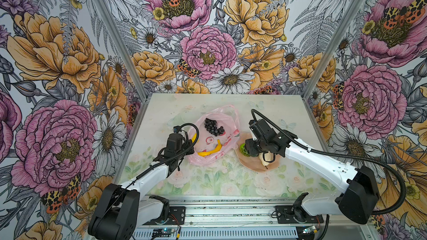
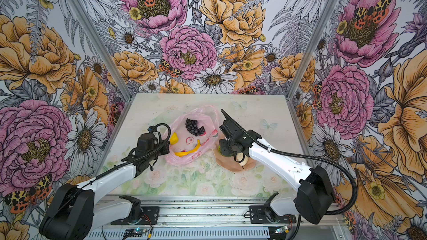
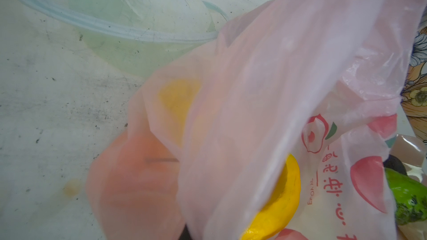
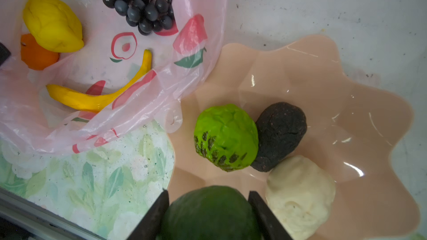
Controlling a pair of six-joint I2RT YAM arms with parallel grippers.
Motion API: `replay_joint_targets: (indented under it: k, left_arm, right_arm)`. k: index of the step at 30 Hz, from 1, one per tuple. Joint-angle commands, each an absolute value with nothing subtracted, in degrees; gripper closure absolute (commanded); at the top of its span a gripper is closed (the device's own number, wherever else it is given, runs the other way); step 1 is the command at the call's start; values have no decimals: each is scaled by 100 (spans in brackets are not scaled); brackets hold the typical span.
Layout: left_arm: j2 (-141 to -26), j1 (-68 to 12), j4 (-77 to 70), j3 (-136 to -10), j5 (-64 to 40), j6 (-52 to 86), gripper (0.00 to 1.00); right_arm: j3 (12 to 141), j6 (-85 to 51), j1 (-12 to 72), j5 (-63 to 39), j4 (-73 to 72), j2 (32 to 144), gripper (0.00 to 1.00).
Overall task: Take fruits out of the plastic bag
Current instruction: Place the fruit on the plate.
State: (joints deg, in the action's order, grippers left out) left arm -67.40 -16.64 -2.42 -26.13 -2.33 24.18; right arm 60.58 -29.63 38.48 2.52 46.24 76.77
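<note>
Left arm: reaches in from the near rail at 7 o'clock, wrist bent down at the bag's 9 o'clock rim.
Left gripper [image 1: 190,146]: clenched. Its fingertips are hidden, but pink film rises right in front of the left wrist camera, so I judge it pinches the rim to hold the mouth open.
Plastic bag [image 1: 205,159]: lies on the table [image 1: 231,181] slightly toward 11 o'clock of centre, mouth gaping upward. It is thin, limp, slippery film that would slide or collapse if dragged, so take it by the rim or a handle loop.
Lemon [image 4: 53,24]: inside the bag at 9 o'clock, touching the orange piece [image 4: 37,54].
Banana [image 4: 92,99]: inside at 6 o'clock. It is slender and curved, so grip across its middle.
Grape bunch [image 4: 138,5]: inside at 12 o'clock. It is knobbly, so squeeze across its widest part.
Handling: the fruits look light and slightly soft, and round ones may squirt out of a hard pinch.
Dish [image 4: 346,102]: at the bag's 3 o'clock, its rim overlapped by the film. It holds the lime [image 4: 226,137], a dark lump [image 4: 279,135] and the cream lump [image 4: 300,192], which touch in a row.
Right gripper [image 4: 208,195]: grasping the avocado [image 4: 208,215] across its width, one jaw on each side, over the dish.
Right arm: stretched in from 5 o'clock, wrist turned down above the dish.
</note>
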Motion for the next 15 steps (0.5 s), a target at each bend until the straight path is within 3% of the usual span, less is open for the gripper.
replay_joint_targets:
  k: [1,15]
  left_arm:
    - [-6760,-1687,-281,-2672,-116,2410,100]
    - [-6726,-1697,-247,-2672,-96,2399,100]
  right_arm:
    - [5881,-3240,3932,141,4684,7437,47]
    - [5513,-3471,4157,327,4702,7847,47]
